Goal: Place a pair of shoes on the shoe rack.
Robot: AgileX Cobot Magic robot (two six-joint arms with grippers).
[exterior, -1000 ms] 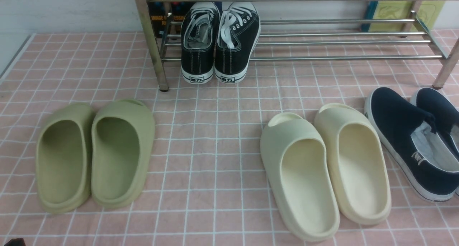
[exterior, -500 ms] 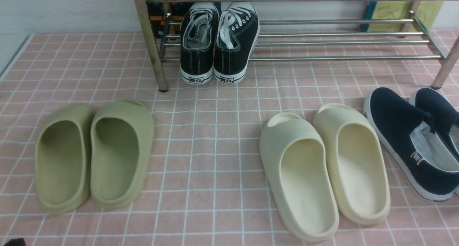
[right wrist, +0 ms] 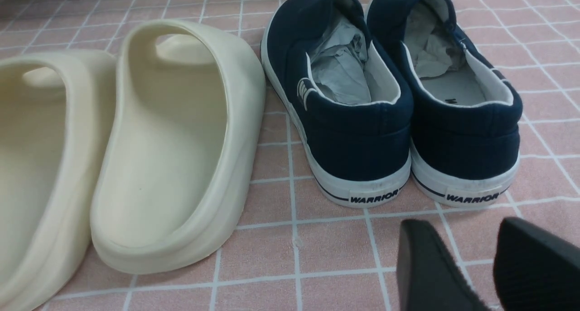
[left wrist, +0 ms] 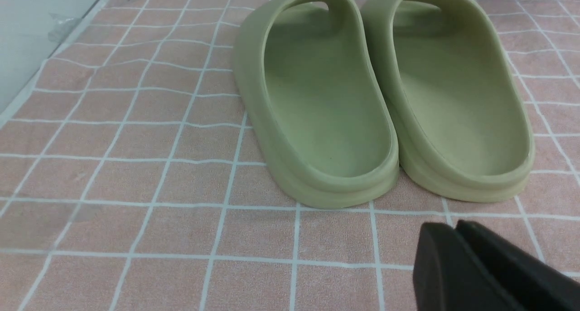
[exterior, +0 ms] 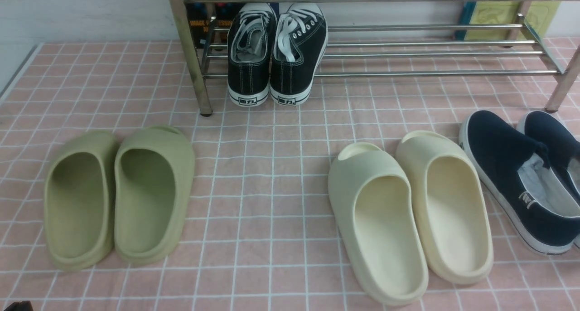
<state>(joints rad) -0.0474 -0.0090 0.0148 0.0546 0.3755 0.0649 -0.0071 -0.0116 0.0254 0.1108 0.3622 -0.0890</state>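
While the green slides (exterior: 118, 197) sit at left, the black sneakers (exterior: 277, 52) rest on the shoe rack (exterior: 430, 52), heel tabs showing a logo. Cream slides (exterior: 410, 213), then navy slip-ons (right wrist: 389, 98) marked "WARRIOR". Left gripper (left wrist: 455, 231) pressed closed, right gripper (right wrist: 471, 243) parted, both empty.

There are two black sneakers (exterior: 276, 52) and one rack (exterior: 408, 52). Two green slides (exterior: 120, 195), two cream slides (exterior: 410, 216) and two navy slip-ons (exterior: 521, 179) complete the count.
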